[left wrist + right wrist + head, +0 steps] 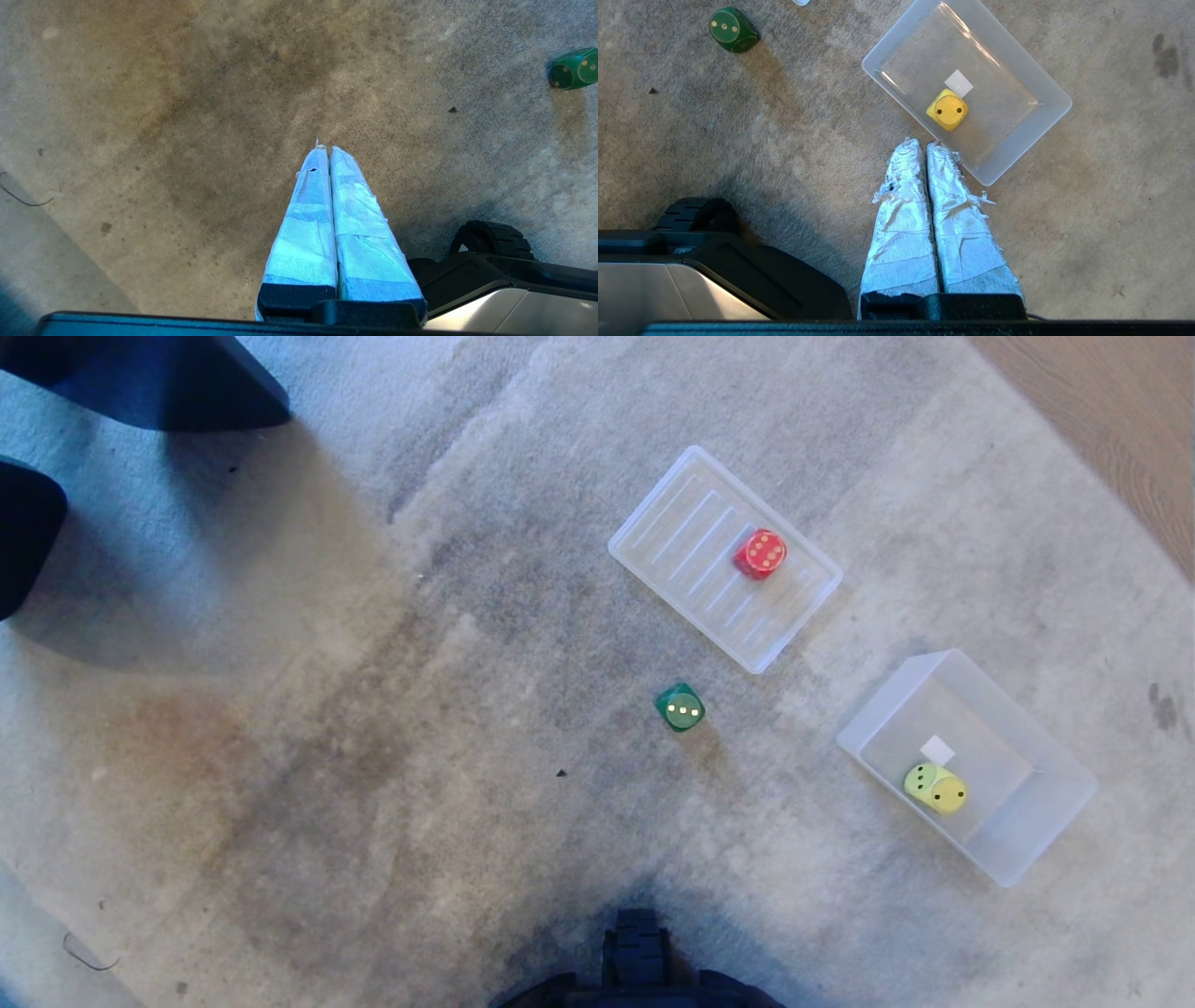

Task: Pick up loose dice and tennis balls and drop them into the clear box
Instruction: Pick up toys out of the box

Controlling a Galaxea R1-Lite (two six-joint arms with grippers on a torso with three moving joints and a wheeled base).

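hanging pressed together, empty – left gripper, right gripper – green die on open carpet.

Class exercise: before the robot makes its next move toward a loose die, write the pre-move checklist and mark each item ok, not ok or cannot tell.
1. Clear box upright, open: ok.
2. Yellow die already inside the box: ok.
3. Green die loose on the carpet, nothing near it: ok.
4. Red die in the box: not ok, it sits on the ribbed tray.
5. Left gripper and right gripper empty, shut: ok.
6. Tennis balls located: not ok.
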